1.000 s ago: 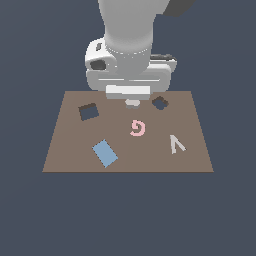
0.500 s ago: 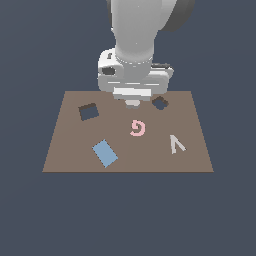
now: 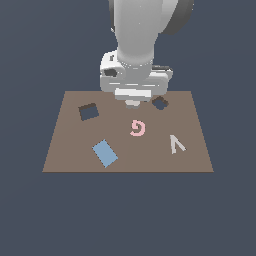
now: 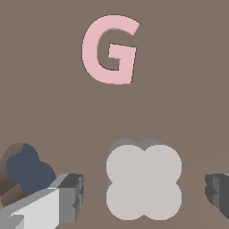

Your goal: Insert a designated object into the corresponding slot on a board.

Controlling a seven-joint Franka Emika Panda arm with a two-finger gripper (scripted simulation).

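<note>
In the wrist view the designated object (image 4: 144,181), a pale beige four-lobed piece, lies flat on the brown board (image 4: 179,89). My gripper (image 4: 145,191) is open, with one finger (image 4: 67,197) on each side of the piece and a gap at both sides. The slot (image 4: 24,166), a dark notched cutout, shows just beyond one finger, partly covered by it. In the exterior view the slot (image 3: 160,103) is near the board's far edge, right of my gripper (image 3: 131,103). There the piece shows just below the hand.
On the board (image 3: 65,155) are a pink G shape (image 3: 137,128) (image 4: 109,49), a pale thin V shape (image 3: 176,144), a blue rectangle (image 3: 105,153) and a larger square dark cutout (image 3: 88,111). Dark floor surrounds the board.
The hand has come down toward the board and shifted slightly to the exterior view's right. The shapes on the board have not moved.
</note>
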